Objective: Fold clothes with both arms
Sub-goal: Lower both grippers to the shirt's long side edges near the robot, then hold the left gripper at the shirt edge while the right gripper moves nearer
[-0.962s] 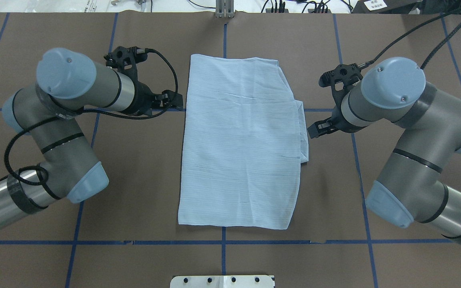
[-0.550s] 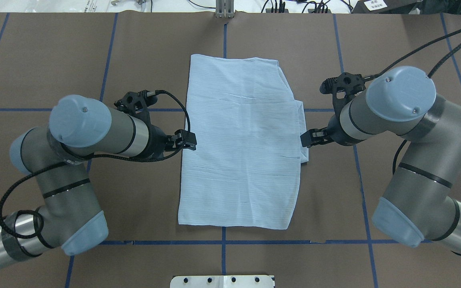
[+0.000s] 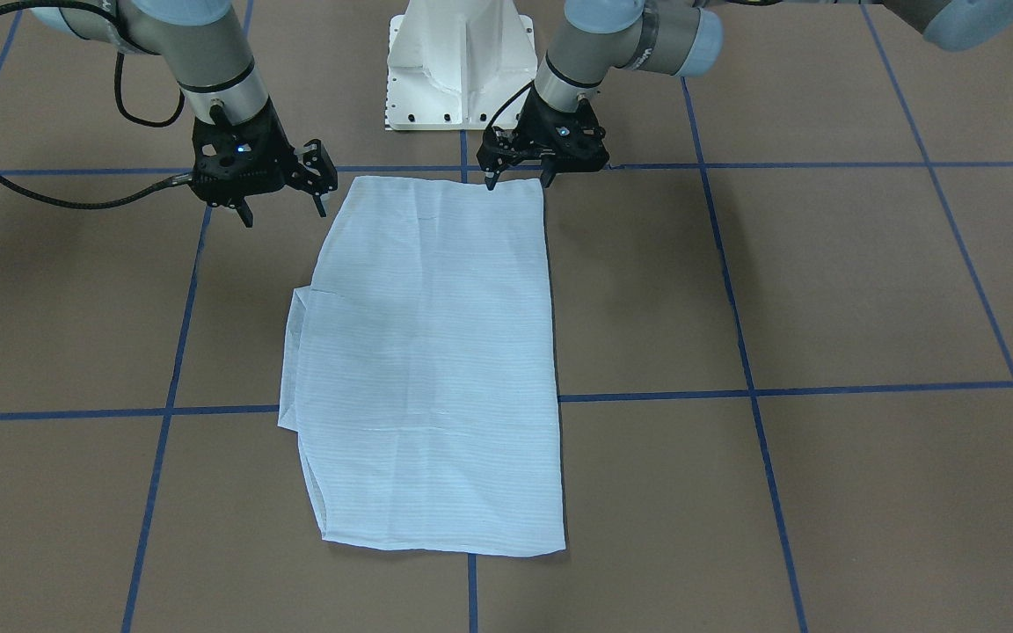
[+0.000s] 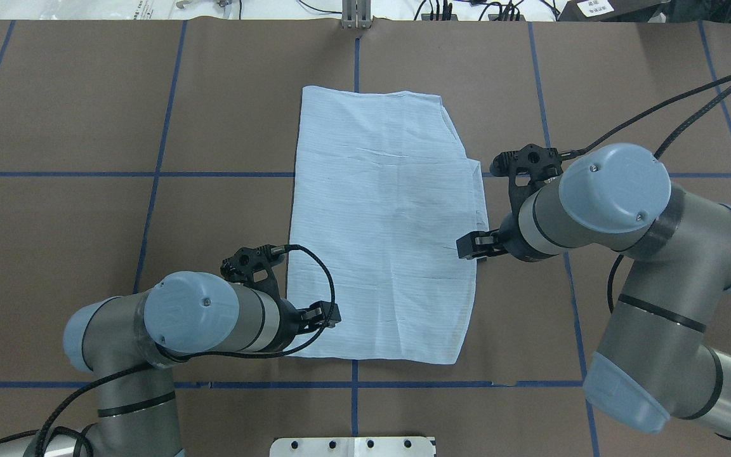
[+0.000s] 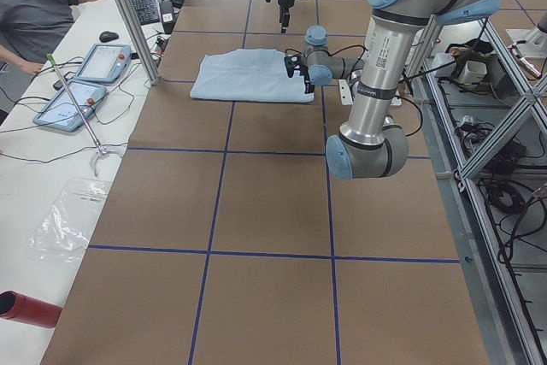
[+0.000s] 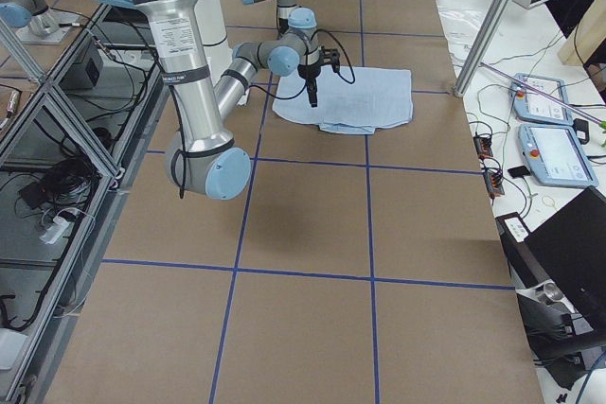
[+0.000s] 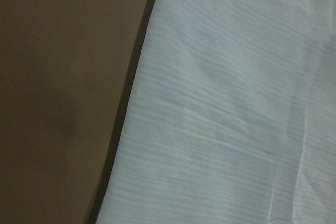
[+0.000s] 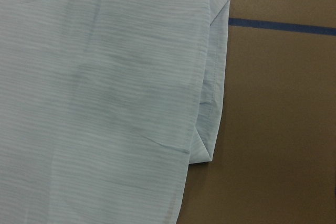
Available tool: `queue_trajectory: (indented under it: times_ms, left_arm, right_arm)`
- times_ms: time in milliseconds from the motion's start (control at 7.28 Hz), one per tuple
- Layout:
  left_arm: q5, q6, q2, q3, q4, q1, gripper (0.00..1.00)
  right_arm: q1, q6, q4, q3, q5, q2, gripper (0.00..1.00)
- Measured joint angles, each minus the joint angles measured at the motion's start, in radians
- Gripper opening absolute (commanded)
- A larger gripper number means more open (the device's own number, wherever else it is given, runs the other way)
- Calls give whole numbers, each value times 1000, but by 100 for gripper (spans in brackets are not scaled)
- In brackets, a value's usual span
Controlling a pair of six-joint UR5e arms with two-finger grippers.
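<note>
For the next fold I'm hovering the left gripper [image 3: 520, 183], jaws apart, over the near left corner of the shirt [image 4: 384, 222] lying mid-table, right gripper [image 3: 285, 211] likewise apart beside its right edge, and I reckon near-corner pinches come next

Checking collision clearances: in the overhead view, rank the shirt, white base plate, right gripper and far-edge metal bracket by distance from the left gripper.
1. The shirt: the left gripper is over its near-left corner.
2. The white base plate: at the table's near edge, centre.
3. The right gripper: across the shirt, at its right edge.
4. The metal bracket: at the table's far edge, centre.
</note>
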State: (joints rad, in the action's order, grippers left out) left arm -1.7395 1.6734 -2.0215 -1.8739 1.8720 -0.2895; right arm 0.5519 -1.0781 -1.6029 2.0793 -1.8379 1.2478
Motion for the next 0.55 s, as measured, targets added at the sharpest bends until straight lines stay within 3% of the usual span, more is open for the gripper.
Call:
queue_trajectory:
  times_ms: [550]
  left_arm:
    - [16, 2, 3, 38, -26, 13, 85]
  right_arm:
    - [-45, -42, 1, 4, 38, -1, 100]
